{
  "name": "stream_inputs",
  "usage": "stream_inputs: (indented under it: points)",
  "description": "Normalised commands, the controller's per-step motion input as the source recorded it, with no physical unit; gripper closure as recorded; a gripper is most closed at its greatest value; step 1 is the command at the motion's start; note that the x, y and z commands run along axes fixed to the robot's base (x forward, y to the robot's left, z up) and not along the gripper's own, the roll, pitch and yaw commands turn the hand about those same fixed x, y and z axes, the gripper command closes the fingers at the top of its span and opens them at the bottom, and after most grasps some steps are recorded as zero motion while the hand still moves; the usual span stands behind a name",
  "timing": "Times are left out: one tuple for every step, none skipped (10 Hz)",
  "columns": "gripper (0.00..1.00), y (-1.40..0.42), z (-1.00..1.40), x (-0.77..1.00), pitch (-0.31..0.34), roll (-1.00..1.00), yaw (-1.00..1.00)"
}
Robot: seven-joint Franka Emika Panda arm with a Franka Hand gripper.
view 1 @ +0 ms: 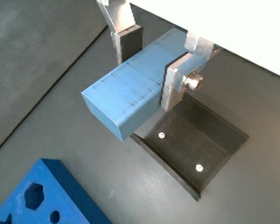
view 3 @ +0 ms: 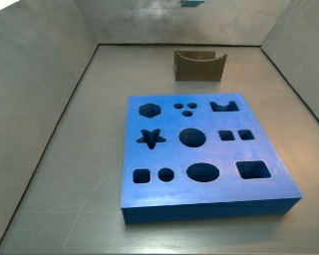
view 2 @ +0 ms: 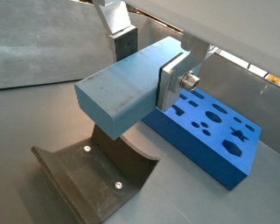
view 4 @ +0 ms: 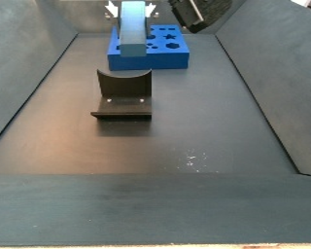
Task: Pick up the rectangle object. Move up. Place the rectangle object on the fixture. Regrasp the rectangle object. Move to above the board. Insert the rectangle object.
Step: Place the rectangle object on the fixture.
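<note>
My gripper (view 1: 152,68) is shut on the rectangle object (view 1: 125,92), a light blue-grey block clamped between the silver fingers (view 2: 171,83). In a side view the block (view 4: 129,34) is held roughly level in the gripper (view 4: 129,10), in the air above the floor. The fixture (view 4: 121,95), a dark notched holder, stands on the floor in front of it, and in both wrist views it shows beneath the held block (view 1: 195,140) (view 2: 95,175). The bright blue board (view 3: 202,149) with its shaped holes lies flat beyond the fixture (view 3: 198,65). The board's corner (view 1: 43,197) shows in a wrist view.
Grey walls (view 3: 43,110) slope up on both sides of the dark floor (view 4: 185,175) and close it in at the back. The board (view 4: 165,47) sits close behind the fixture, by the back wall.
</note>
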Motion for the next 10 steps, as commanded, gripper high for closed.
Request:
stream_inputs:
  points:
    - [1.0,0.07,-1.0,0.24,0.039,-1.0,-0.05]
    - [1.0,0.07,-1.0,0.23,0.041,-1.0,-0.05]
    - [1.0,0.09,-1.0,0.23,0.054,-1.0,-0.07]
    - [1.0,0.09,-1.0,0.24,0.081,-1.0,-0.08]
    - [1.0,0.09,-1.0,0.25,0.098,-1.0,-0.08]
    - [1.0,0.1,-1.0,0.26,0.124,-1.0,-0.1]
    - [1.0,0.11,-1.0,0.27,0.139,-1.0,-0.11]
    - [1.0,0.12,-1.0,0.28,0.163,-1.0,-0.14]
    - [1.0,0.13,-1.0,0.29,0.173,-1.0,-0.16]
    - [1.0,0.12,-0.92,0.27,0.189,-1.0,-0.19]
